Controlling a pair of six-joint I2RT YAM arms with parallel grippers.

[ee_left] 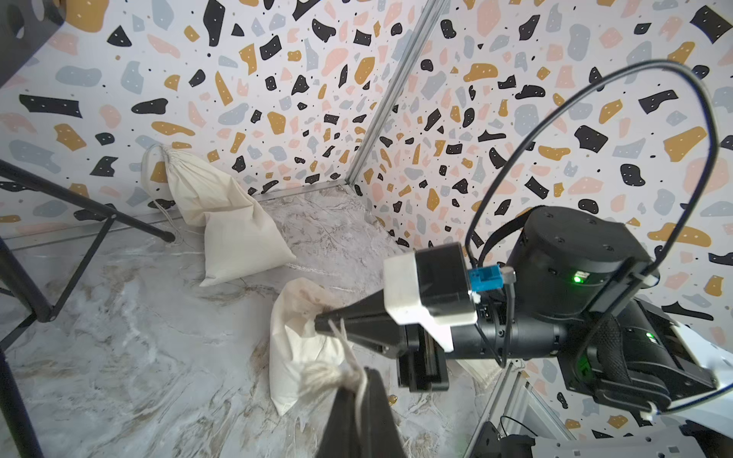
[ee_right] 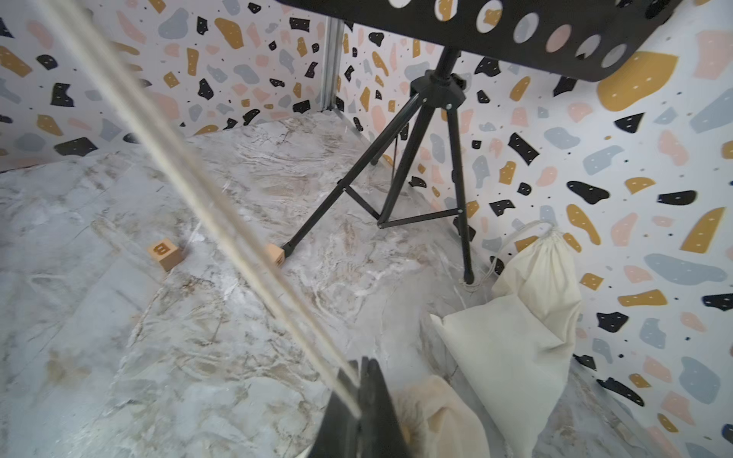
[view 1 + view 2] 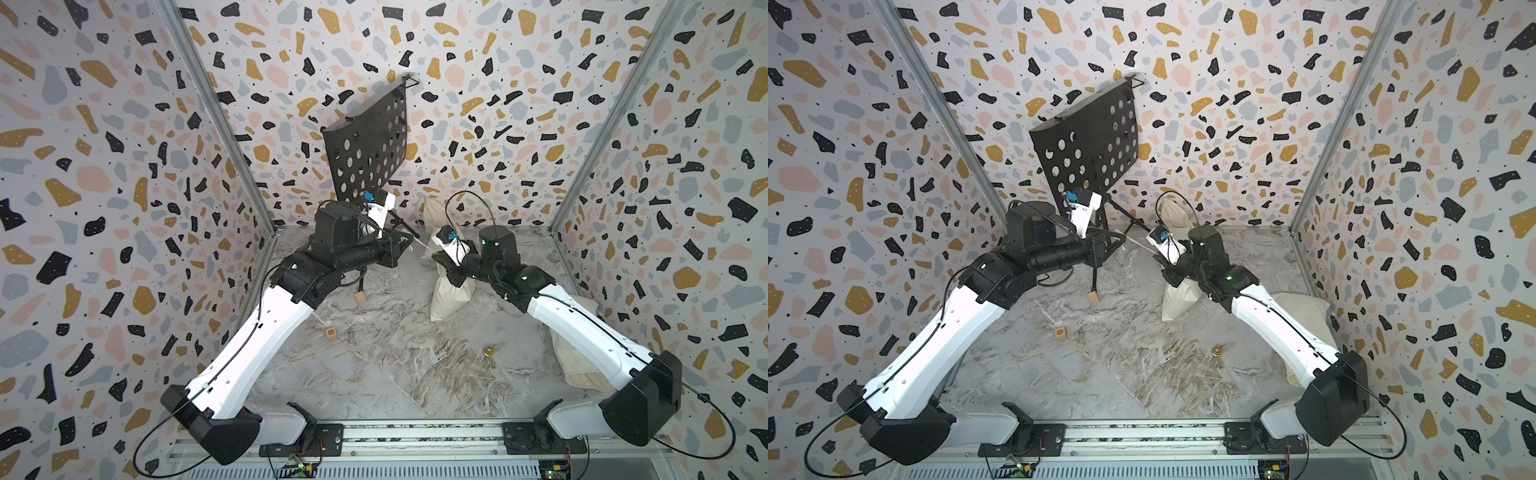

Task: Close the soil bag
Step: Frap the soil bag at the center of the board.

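I have left fingers [image 1: 341,428] clamped on the knot of the cord [image 1: 329,374] and right fingers [image 1: 357,321] pinching it by the mouth of the bag [image 1: 301,349], on the bench [image 3: 395,365] near the stand [image 3: 365,145], cord taut between them.

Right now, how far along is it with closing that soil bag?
Done: the left end effector is shut on the knotted end of the drawstring, and the right end effector is shut on it at the mouth of the bag. In hand: the drawstring runs taut between them. Left: the mouth looks gathered tight and probably needs little more cinching.
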